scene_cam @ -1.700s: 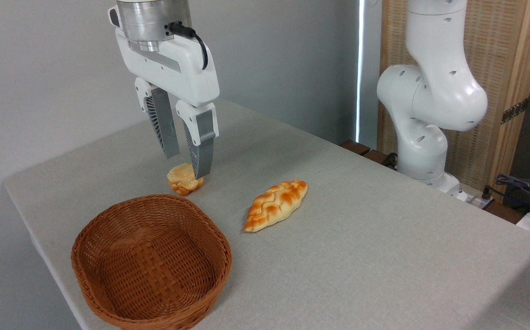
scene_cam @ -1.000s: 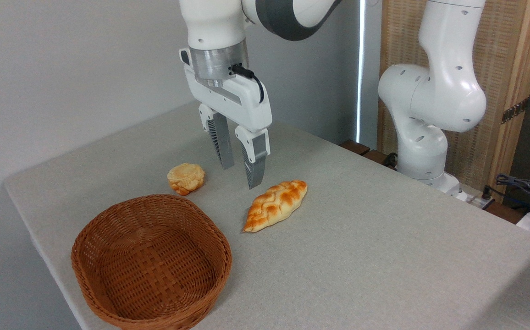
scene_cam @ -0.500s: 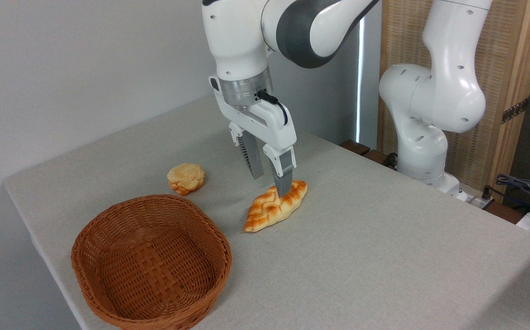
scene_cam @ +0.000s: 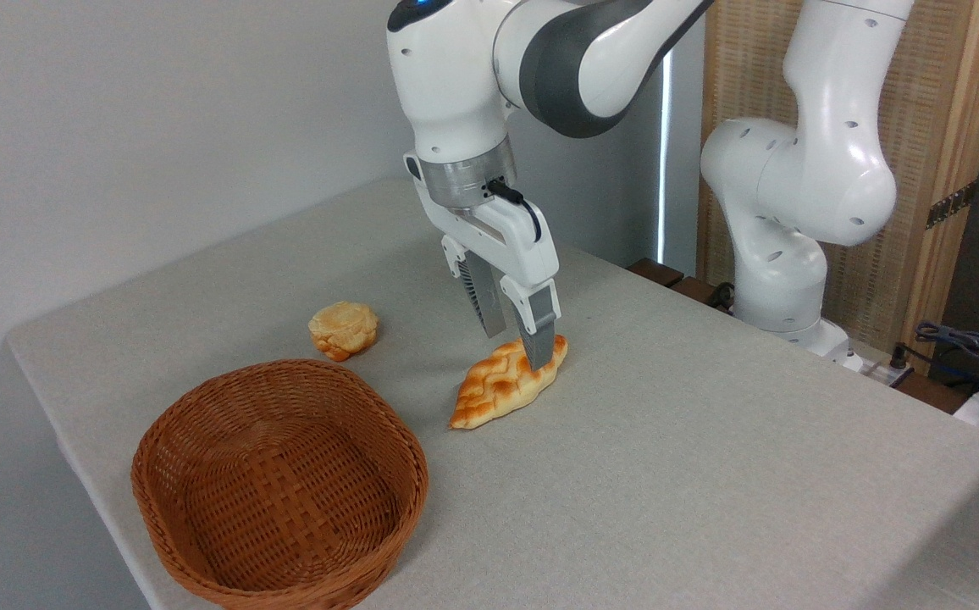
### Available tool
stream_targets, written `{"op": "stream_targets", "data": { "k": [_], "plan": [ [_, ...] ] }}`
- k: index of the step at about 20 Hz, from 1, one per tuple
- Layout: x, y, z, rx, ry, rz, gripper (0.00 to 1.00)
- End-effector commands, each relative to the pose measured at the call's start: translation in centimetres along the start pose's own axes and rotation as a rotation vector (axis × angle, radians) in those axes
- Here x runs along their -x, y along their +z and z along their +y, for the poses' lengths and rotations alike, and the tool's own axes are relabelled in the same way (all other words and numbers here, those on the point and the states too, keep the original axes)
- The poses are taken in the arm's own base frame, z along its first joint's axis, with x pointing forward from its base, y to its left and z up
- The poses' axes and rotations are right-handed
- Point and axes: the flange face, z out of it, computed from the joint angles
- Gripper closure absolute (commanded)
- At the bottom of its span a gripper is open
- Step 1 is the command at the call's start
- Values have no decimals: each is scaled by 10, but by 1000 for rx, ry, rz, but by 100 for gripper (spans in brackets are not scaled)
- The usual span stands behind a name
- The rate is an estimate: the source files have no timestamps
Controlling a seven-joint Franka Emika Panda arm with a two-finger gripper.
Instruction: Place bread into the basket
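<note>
Pincer (scene_cam: pixel 519 349): spread apart and empty, pointing down over the right-hand end of the bread; the near finger's tip overlaps the loaf from this view, the far finger hangs behind it, and whether either one touches the crust cannot be told.
Bread (scene_cam: pixel 500 385): lying flat on the tabletop (scene_cam: pixel 710 457), its long axis running from lower left to upper right, free of any grip, to the right of the basket and clear of it.
Basket (scene_cam: pixel 279 483): empty, sitting at the front left corner of the tabletop, its opening facing up and unobstructed.
Bun (scene_cam: pixel 343 329): small round one behind the basket, well to the left of the pincer; not the piece the task asks for.
Arm: bent over the tabletop from its base at the right rear, wrist nearly vertical above the loaf.
Step in hand: by my reading, the reach down onto the bread, ahead of any grasp; nothing has yet been lifted.
Next move: likely a little more descent so the fingers straddle the loaf across its narrow width, then a closing squeeze.
Caution: the pincer sits toward one end, not the middle, so the loaf may tip or swing once raised; a lift high enough to clear the basket rim would be needed before carrying it left.
</note>
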Motion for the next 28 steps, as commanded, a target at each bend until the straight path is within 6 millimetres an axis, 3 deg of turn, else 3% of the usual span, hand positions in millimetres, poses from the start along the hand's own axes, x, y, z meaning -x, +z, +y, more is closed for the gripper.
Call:
{"op": "stream_targets", "data": {
  "k": [1,9,28],
  "plan": [
    [6,14,2,-31,27,4,0],
    [5,28,2,-43,30,16,0],
    [3,31,-1,-45,28,21,0]
  ]
}}
